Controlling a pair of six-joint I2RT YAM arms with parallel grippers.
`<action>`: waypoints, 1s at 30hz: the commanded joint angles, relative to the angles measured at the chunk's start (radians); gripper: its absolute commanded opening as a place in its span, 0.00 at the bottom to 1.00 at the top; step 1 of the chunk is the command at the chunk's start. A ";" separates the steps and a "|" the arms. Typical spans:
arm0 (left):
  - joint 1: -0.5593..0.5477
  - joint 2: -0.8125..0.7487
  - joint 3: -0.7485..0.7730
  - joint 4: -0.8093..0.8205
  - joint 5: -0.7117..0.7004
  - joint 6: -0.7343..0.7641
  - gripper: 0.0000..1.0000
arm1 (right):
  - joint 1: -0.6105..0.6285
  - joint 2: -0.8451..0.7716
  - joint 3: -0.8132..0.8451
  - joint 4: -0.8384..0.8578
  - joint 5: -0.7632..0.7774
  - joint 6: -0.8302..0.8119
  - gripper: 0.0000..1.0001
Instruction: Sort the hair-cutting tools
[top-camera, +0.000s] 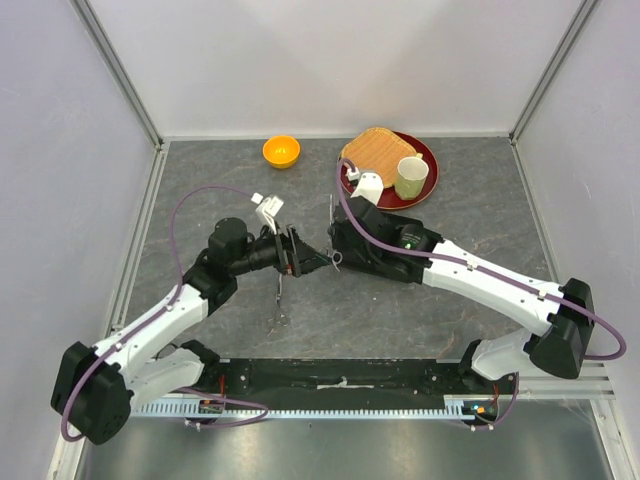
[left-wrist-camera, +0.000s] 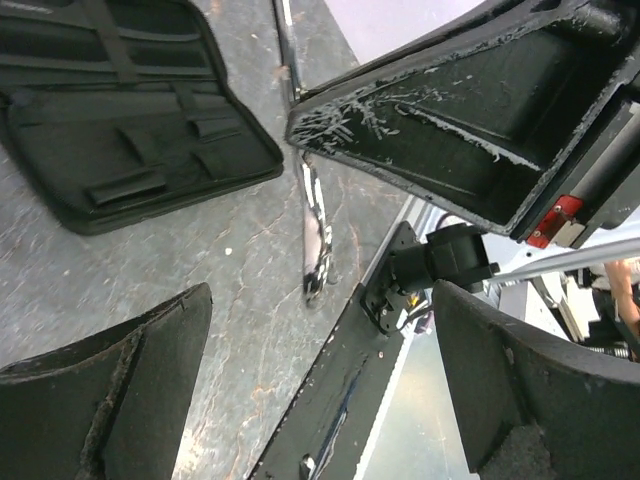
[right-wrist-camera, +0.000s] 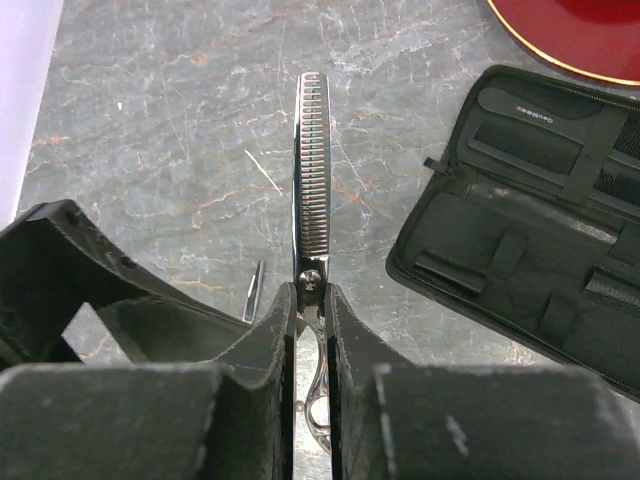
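Note:
My right gripper (right-wrist-camera: 311, 300) is shut on silver thinning scissors (right-wrist-camera: 312, 190); the toothed blade points away and the shanks just behind the pivot sit between the pads. It shows at the table's middle in the top view (top-camera: 328, 258). My left gripper (top-camera: 298, 255) faces it closely and is open and empty (left-wrist-camera: 325, 340). A second pair of silver scissors (top-camera: 279, 298) lies flat on the table below both grippers, also in the left wrist view (left-wrist-camera: 315, 235). The open black zip case (right-wrist-camera: 530, 220) lies beside them (left-wrist-camera: 130, 110); comb teeth show in its pockets (right-wrist-camera: 620, 150).
An orange bowl (top-camera: 281, 151) stands at the back. A red plate (top-camera: 428, 190) at the back right holds a round wooden board (top-camera: 375, 148) and a pale cup (top-camera: 411, 177). The black base rail (top-camera: 340, 380) runs along the near edge.

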 joint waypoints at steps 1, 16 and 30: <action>-0.024 0.068 0.087 0.110 0.027 0.044 0.98 | -0.009 -0.015 0.059 0.052 0.020 0.010 0.00; -0.031 0.263 0.233 0.090 0.024 0.089 0.17 | -0.029 0.018 0.075 0.095 -0.026 0.024 0.00; -0.031 0.200 0.394 -0.195 0.116 0.201 0.02 | -0.179 -0.194 0.096 0.041 -0.208 -0.324 0.89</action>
